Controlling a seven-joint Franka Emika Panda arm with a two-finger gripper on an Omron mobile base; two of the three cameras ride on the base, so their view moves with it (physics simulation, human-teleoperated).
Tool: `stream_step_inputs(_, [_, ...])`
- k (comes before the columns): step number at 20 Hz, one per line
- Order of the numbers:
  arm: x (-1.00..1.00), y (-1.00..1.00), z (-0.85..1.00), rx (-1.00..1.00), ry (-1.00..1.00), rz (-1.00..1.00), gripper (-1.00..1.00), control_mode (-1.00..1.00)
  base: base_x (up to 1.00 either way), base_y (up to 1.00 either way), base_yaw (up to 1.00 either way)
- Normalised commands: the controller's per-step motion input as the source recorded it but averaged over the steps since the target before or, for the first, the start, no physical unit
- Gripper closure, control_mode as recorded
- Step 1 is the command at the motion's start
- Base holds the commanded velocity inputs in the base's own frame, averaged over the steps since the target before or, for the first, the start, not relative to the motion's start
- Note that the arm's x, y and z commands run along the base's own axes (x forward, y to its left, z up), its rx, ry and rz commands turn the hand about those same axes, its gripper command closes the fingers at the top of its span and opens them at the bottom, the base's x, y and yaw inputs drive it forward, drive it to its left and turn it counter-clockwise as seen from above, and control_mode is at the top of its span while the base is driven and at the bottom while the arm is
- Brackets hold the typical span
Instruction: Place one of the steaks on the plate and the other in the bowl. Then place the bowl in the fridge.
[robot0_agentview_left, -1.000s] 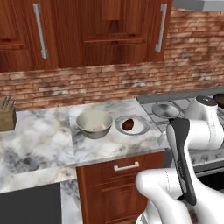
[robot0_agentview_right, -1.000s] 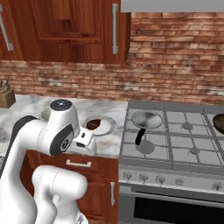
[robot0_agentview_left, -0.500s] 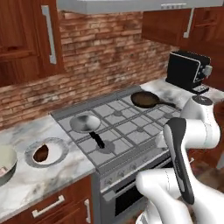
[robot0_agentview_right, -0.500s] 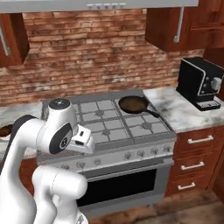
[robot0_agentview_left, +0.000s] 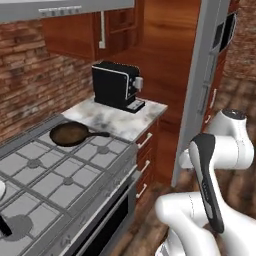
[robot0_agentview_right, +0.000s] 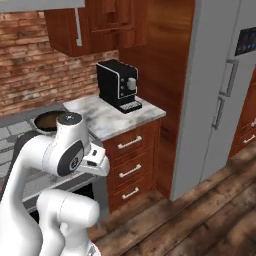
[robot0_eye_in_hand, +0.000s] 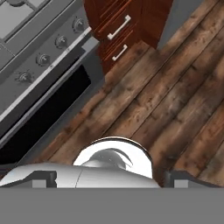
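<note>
The tall light-grey fridge stands at the right end of the counter run with its doors closed; in the right base view the fridge shows its handles and a small panel. My gripper hangs low in front of my own body and points down at the wooden floor. Its dark fingertips are set wide apart with nothing between them. In the right base view the hand sits tucked close to the arm. The steaks, the plate and the bowl are out of view.
A black coffee machine stands on the marble counter beside the fridge. A dark frying pan rests on the stove. Wooden drawers and the oven front face the wooden floor.
The whole picture has shifted: the base has turned to the right, past the bowl, plate and stove, to the coffee machine and fridge. The arm keeps its pose.
</note>
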Motion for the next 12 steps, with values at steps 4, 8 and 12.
stream_step_inputs(4, [0.0,0.0,0.0,0.0,0.0,0.0,-1.0,1.0,0.67,-0.86,-0.07])
stream_step_inputs(8, [0.0,0.0,0.0,0.0,0.0,0.0,-1.0,1.0,0.35,-1.0,-0.03])
stream_step_inputs(12, [0.0,0.0,0.0,0.0,0.0,0.0,-1.0,1.0,0.36,-0.83,0.03])
